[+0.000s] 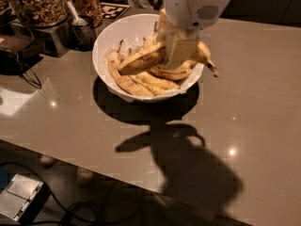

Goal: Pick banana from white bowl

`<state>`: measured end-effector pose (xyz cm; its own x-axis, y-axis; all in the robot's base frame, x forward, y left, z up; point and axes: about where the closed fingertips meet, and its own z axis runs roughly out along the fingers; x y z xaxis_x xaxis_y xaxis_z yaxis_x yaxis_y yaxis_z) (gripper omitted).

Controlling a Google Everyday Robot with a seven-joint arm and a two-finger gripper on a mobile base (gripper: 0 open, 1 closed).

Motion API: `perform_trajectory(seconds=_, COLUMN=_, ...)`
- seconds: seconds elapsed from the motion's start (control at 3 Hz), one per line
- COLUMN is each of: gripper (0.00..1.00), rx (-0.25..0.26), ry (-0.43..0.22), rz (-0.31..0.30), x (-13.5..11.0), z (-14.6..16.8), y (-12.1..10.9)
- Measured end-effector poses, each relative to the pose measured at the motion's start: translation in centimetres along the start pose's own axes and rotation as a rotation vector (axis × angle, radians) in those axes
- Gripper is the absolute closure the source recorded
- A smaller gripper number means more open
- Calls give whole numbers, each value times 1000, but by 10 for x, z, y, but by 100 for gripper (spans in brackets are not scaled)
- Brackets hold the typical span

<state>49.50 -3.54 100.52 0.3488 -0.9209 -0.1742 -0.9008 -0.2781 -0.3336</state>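
Observation:
The white bowl (102,45) stands at the back of the tan table and holds several bananas (137,84). My gripper (176,52) hangs over the bowl's right half, below its white wrist housing. It is shut on the banana (141,60), a long curved yellow one. The banana is held roughly level, lifted clear of the others. Its left end points over the bowl's middle and its right end sticks out past the bowl's right rim. Its shadow falls on the table in front of the bowl.
Two glass jars of nuts (36,4) (87,1) stand at the back left with a metal scoop cup (83,30). A dark device with a cable (15,51) sits at the far left. The table's front edge runs diagonally; a box (19,200) lies on the floor.

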Motion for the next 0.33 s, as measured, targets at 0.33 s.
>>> perform_trajectory(seconds=0.33, gripper=100, rx=2, ry=-9, rz=5, x=-1, z=-2, y=2)
